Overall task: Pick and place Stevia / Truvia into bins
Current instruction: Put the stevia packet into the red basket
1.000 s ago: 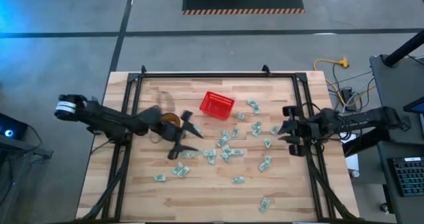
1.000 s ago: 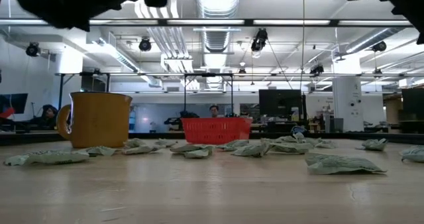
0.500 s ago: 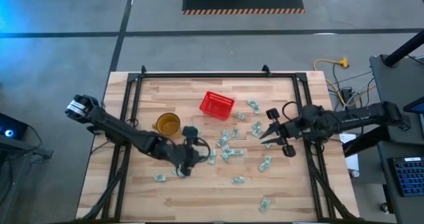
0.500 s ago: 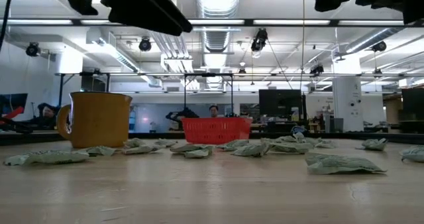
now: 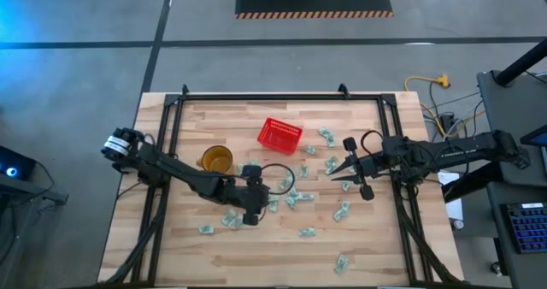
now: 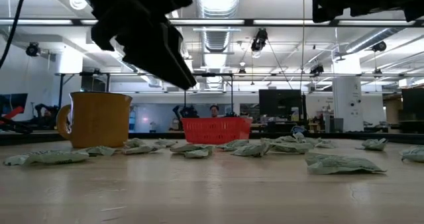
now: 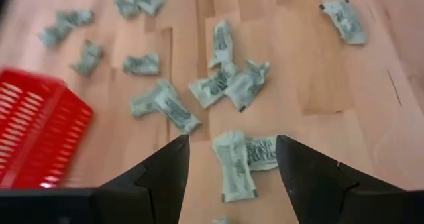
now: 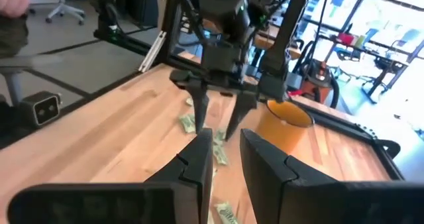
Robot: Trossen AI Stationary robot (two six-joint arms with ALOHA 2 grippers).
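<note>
Several pale green and white Stevia sachets (image 5: 291,191) lie flat and scattered over the wooden table, also in the low view (image 6: 338,163). The red latticed bin (image 5: 280,135) stands on the far middle of the table. My left gripper (image 5: 250,214) hangs open, slanting down above two sachets (image 7: 238,161) that show between its fingers without touching them. It also shows in the right wrist view (image 8: 217,121). My right gripper (image 5: 340,173) hovers level at the table's right, above the sachets, with a narrow gap between its fingers (image 8: 227,159) and nothing in it.
A yellow-brown mug (image 5: 215,159) stands just left of my left gripper, near the bin. More sachets lie toward the near edge (image 5: 342,262) and right of the bin (image 5: 326,137). Black frame rails (image 5: 162,152) run along the table's left and right sides.
My left gripper has moved almost straight down beside the mug, tipping from steeply down to a forward slant over the sachets, staying open. My right gripper has moved toward the table's middle and tipped up to level. No sachet has moved.
</note>
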